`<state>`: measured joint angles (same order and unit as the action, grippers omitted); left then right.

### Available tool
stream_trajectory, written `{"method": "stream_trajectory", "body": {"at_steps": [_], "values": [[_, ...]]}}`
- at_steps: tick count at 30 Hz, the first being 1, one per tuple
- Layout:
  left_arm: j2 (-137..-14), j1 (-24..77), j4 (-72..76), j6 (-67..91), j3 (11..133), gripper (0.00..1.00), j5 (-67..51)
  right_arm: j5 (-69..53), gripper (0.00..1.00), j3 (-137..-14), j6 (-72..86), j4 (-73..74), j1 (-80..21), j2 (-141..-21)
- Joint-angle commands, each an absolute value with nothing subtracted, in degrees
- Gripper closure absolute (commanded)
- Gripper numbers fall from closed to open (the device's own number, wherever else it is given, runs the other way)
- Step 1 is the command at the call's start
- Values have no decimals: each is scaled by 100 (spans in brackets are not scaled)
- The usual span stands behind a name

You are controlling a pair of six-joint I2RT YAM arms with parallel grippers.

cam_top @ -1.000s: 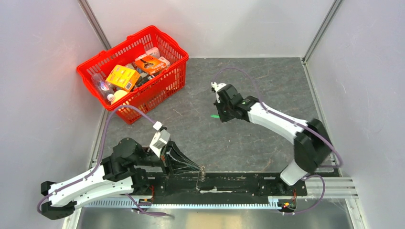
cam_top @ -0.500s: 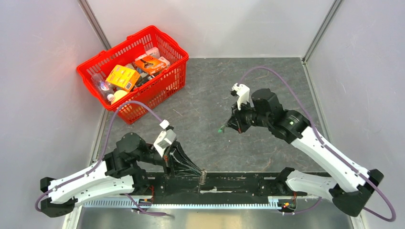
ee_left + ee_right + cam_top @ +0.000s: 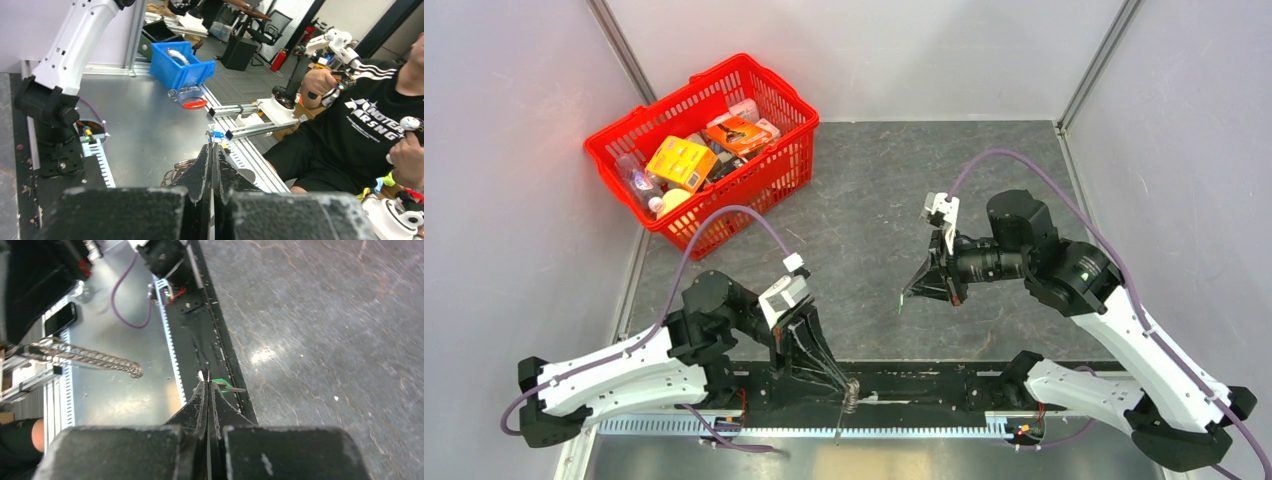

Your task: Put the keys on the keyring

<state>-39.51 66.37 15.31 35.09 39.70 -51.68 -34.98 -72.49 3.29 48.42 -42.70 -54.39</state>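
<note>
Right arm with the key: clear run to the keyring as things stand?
Likely yes. The right gripper holds the key above bare table, and nothing stands between it and the keyring in the left gripper at the near edge.

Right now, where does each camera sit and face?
Top external: above, behind the arms, looking down on the grey table; both arms show, left gripper shut on the silvery coiled metal keyring.
Left wrist: faces off the near edge toward a black-shirted person; its shut fingers show.
Right wrist: faces down at the table; right gripper pinches the tiny green-headed metal key.
Shared: top and right wrist show that key.
</note>
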Motion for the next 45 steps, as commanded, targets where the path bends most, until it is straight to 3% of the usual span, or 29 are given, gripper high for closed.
{"method": "stream_trajectory", "body": {"at_steps": [1,11,45], "values": [[-4078,6655,2427,3998,4179,98,-5722,-4456,100,-7652,66,4909,-4346,-5309],[-4682,6656,2824,3967,4353,98,-5767,-4986,100,-7796,232,4494,-4675,-5338],[-5084,6660,3017,3834,4440,98,-5413,-4297,100,-8347,-376,4552,-6407,-5869]]}}
